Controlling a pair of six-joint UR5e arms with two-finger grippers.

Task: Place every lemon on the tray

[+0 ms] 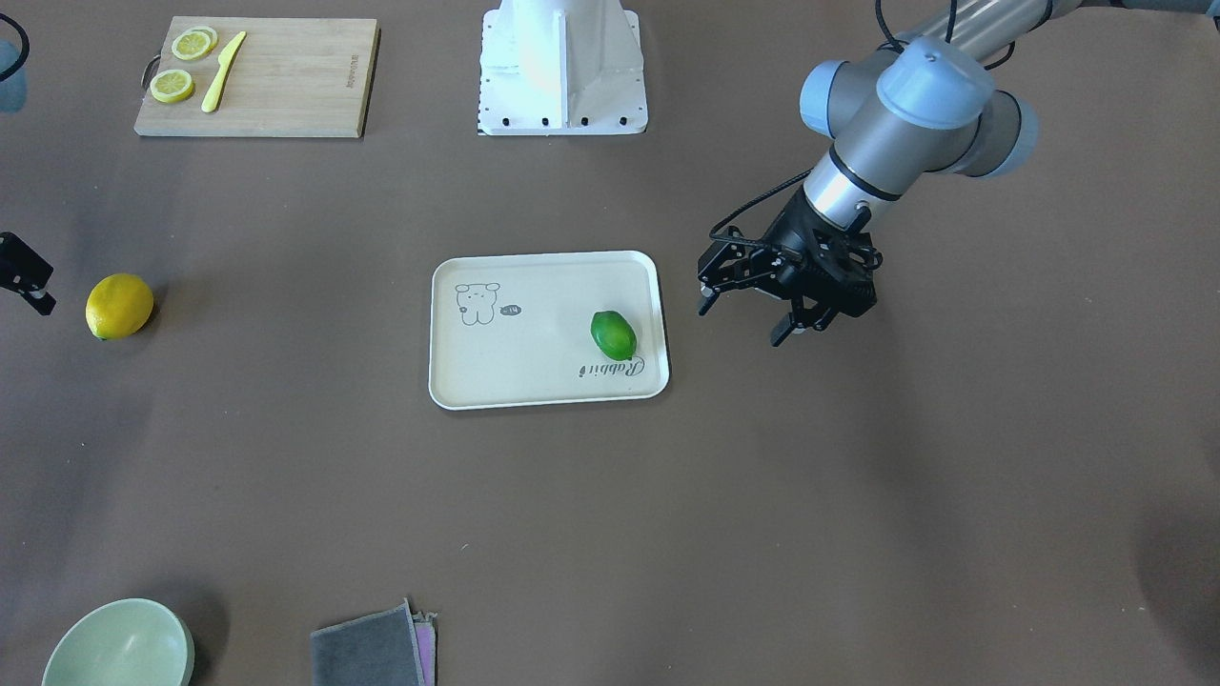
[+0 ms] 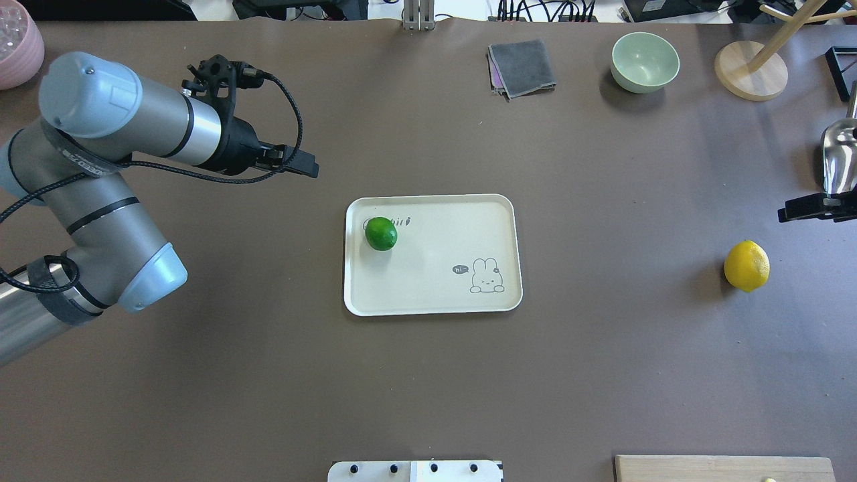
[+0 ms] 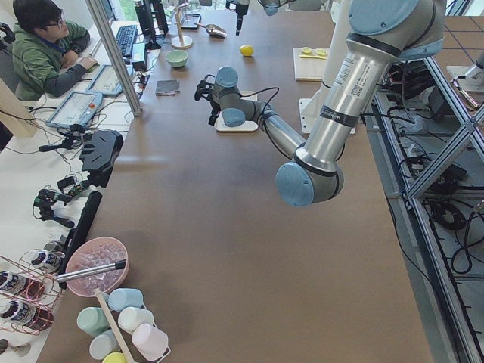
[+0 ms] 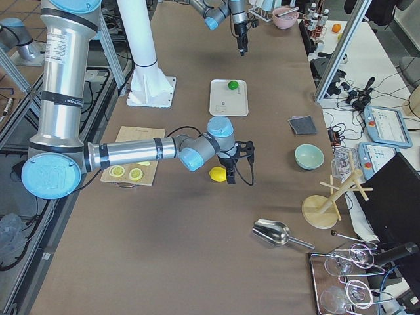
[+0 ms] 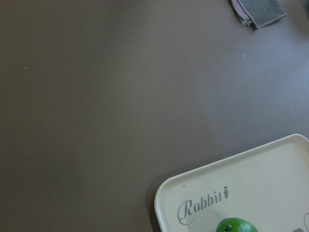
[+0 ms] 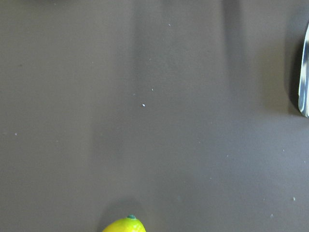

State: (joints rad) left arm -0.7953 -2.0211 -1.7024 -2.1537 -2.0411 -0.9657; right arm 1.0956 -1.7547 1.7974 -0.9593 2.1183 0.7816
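Note:
The green lemon [image 1: 613,334] lies on the cream tray [image 1: 543,305], near its "Rabbit" script; it also shows in the overhead view [image 2: 381,233] and the left wrist view [image 5: 236,225]. The yellow lemon [image 1: 119,306] lies on the table far from the tray [image 2: 435,261], on the robot's right side [image 2: 746,266]. My left gripper [image 1: 743,321] is open and empty, hovering beside the tray's edge. My right gripper [image 2: 813,206] hovers just beyond the yellow lemon [image 6: 124,225]; it is open.
A bamboo cutting board [image 1: 286,86] with lemon slices and a yellow knife sits near the robot base. A green bowl [image 2: 645,61], a grey cloth [image 2: 522,67], a wooden stand [image 2: 750,70] and a metal scoop [image 2: 840,150] are at the far side.

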